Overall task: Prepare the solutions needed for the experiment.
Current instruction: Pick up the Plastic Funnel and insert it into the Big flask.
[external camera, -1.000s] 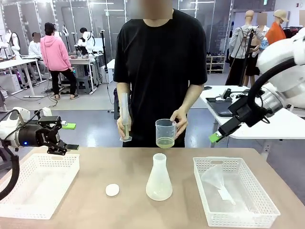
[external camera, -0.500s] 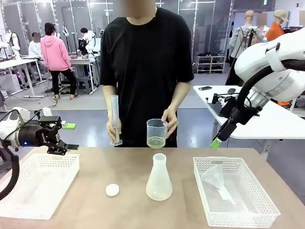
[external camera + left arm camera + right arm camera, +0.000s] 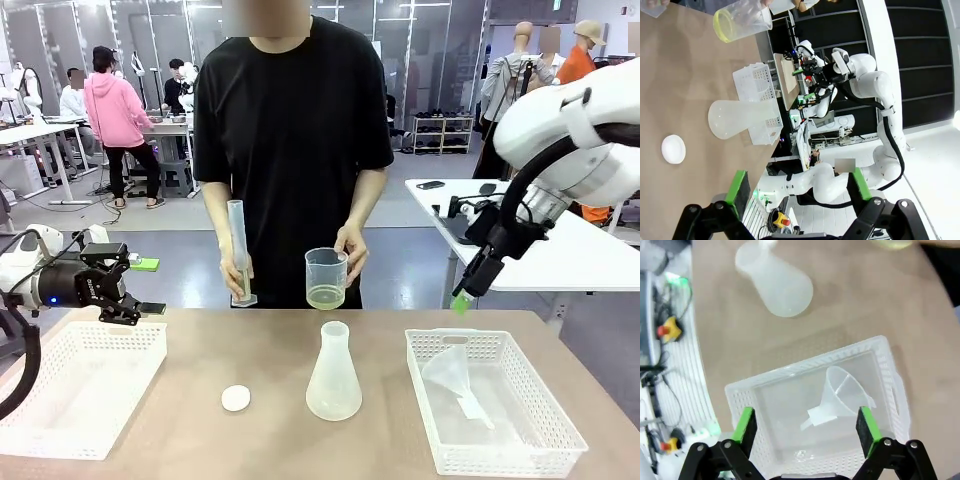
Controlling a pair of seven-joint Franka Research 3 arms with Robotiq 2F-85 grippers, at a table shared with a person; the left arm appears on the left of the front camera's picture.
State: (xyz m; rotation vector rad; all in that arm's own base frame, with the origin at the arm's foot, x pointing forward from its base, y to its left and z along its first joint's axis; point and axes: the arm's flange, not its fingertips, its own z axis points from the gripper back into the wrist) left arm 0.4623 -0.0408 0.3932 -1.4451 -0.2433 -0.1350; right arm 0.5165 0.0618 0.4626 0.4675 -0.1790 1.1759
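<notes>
The right gripper (image 3: 805, 425) hangs with its green-padded fingers spread wide and nothing between them. Straight below it, framed by the two pads, lies a white mesh basket (image 3: 790, 377) holding a clear funnel (image 3: 842, 390) tipped on its side. Past the basket's far wall, a frosted conical flask (image 3: 777, 282) stands upright on the brown table (image 3: 855, 305). Farther out, at the picture's upper edge, a pale yellow patch marks the solutions (image 3: 892, 244).

From the front, the right gripper (image 3: 468, 290) points down above the far right part of the table (image 3: 200, 340), beyond the basket's rim (image 3: 480, 335). To its inner side and at about its height, a person's hand (image 3: 352, 245) holds a clear beaker (image 3: 326, 270) off the table, with the solutions (image 3: 326, 297) as a shallow yellowish layer at its bottom. The other hand (image 3: 243, 272) grips an upright measuring cylinder (image 3: 238, 250) just beside it.

The left gripper (image 3: 799, 187) also has its jaws apart and empty. Ahead of its fingers sit a small white round cap (image 3: 673, 149), then the flask (image 3: 735, 119), then the basket (image 3: 755, 82) behind it; the beaker (image 3: 742, 20) with the yellow solutions (image 3: 722, 27) is farthest out. From the front, the left gripper (image 3: 145, 285) hovers over the far edge of a second white basket (image 3: 90, 330), well apart from the cap (image 3: 236, 398) and the flask (image 3: 333, 375).
</notes>
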